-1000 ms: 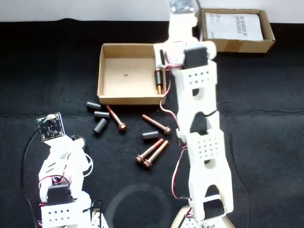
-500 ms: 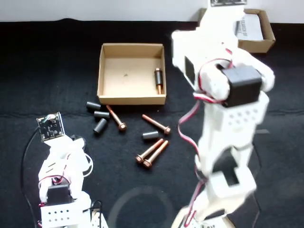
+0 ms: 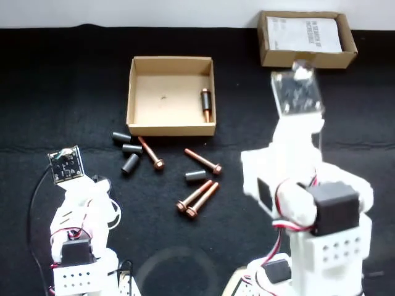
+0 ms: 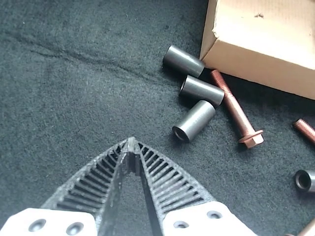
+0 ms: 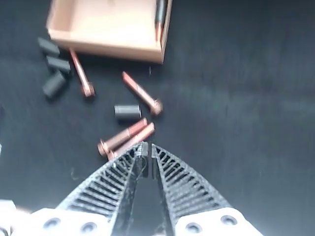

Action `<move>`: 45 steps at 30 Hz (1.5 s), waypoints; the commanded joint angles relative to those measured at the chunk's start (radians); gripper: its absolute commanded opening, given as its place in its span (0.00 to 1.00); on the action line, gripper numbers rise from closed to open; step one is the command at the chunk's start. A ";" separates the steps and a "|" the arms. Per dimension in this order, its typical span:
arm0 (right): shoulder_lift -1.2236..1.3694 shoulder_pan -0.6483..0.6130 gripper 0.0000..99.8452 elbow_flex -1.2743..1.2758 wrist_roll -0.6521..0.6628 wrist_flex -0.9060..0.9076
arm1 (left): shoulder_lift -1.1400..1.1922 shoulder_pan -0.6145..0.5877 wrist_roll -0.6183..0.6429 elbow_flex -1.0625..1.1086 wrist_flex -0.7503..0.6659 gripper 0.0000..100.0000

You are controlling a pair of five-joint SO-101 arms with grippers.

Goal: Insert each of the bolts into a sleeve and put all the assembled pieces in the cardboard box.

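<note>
Since a second ago the right arm (image 3: 308,203) has swung back from over the cardboard box (image 3: 131,92) and now stands folded up near its own base, on the right side of the table; nothing else has shifted.

One assembled piece (image 3: 205,105), a bolt in its sleeve, lies inside the box against the right wall. In front of the box, on the black cloth (image 3: 74,80), four copper bolts lie loose. One bolt (image 3: 150,153) slants down from the box's front wall, just beside a group of three dark sleeves (image 3: 132,148) near the box's front left corner. A second bolt (image 3: 203,161) lies further right, and a lone sleeve (image 3: 195,175) sits between it and a pair of bolts (image 3: 194,196) lying side by side, touching.

The left gripper (image 4: 132,143) has its jaws pressed together on nothing, hanging over bare cloth near the three sleeves; the left arm (image 3: 77,228) is tucked at the table's near left. The right gripper (image 5: 144,147) is likewise clenched and empty, its tip above the paired bolts in its wrist view.

At the far right edge sits a second box (image 3: 307,58) with a paper sheet (image 3: 303,34) in it.
</note>
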 commanded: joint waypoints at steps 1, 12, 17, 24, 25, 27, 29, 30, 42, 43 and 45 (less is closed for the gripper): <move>-0.117 0.010 0.01 0.185 -0.005 -0.030 | 0.001 -0.005 0.002 0.021 0.002 0.01; -0.263 0.127 0.01 0.608 -0.331 -0.415 | -0.007 -0.065 -0.003 0.021 0.140 0.01; -0.268 0.154 0.01 0.673 -0.376 -0.547 | -0.007 -0.102 0.002 0.021 0.138 0.01; -0.266 -0.067 0.01 0.783 -0.101 -0.438 | -0.007 -0.105 0.002 0.021 0.138 0.01; -0.266 -0.133 0.01 0.788 -0.041 -0.392 | -0.007 -0.107 0.002 0.021 0.138 0.01; -0.266 -0.277 0.01 0.788 0.107 -0.305 | -0.007 -0.108 0.002 0.021 0.140 0.01; -0.266 -0.407 0.01 0.780 0.295 -0.228 | -0.007 -0.108 0.000 0.021 0.140 0.01; -0.265 -0.455 0.01 0.771 0.396 -0.194 | -0.007 -0.108 -0.002 0.021 0.140 0.01; -0.116 -0.495 0.01 0.739 0.873 -0.018 | -0.007 -0.108 -0.002 0.021 0.141 0.01; -0.088 -0.496 0.01 0.725 0.881 -0.028 | -0.007 -0.108 -0.002 0.021 0.141 0.01; -0.036 -0.496 0.01 0.690 0.884 -0.050 | -0.007 -0.108 -0.002 0.021 0.138 0.01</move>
